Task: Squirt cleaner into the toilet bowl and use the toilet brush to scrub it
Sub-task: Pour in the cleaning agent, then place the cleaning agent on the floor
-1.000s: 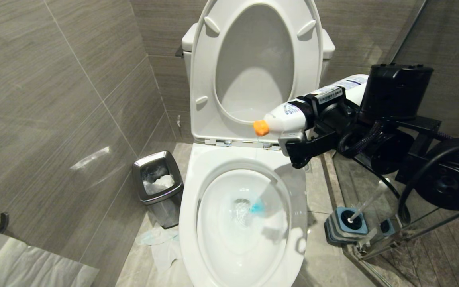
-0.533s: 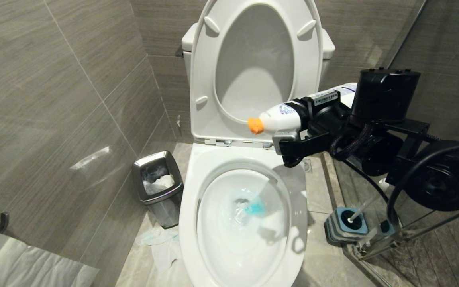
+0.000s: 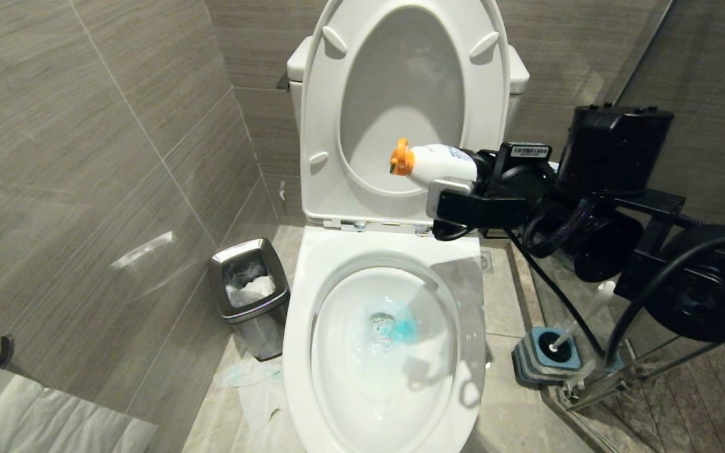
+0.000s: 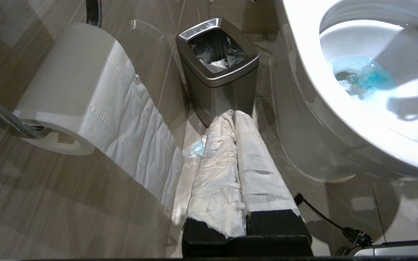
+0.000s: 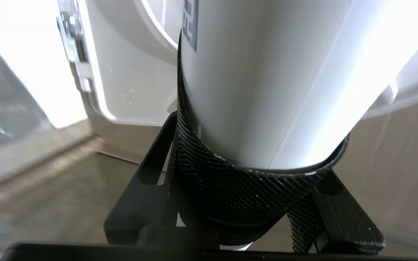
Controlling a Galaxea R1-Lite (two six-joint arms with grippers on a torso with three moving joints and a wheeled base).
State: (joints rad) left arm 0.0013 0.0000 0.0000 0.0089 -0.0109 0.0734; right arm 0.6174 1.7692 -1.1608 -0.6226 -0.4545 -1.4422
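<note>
Blue cleaner (image 3: 403, 327) is sitting in the toilet bowl (image 3: 312, 296), so squirting looks done. The right gripper (image 3: 463, 189), at two o'clock from it, is holding the bottle (image 3: 438, 162) in clamped jaws. The toilet brush (image 3: 567, 336) is waiting at three o'clock; scrubbing is left. The left gripper (image 4: 236, 127) is resting with jaws together.

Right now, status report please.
Right gripper shut on cleaner bottle, nozzle tipped up. Left gripper shut, parked. Blue cleaner in toilet bowl. Toilet brush untouched.
</note>
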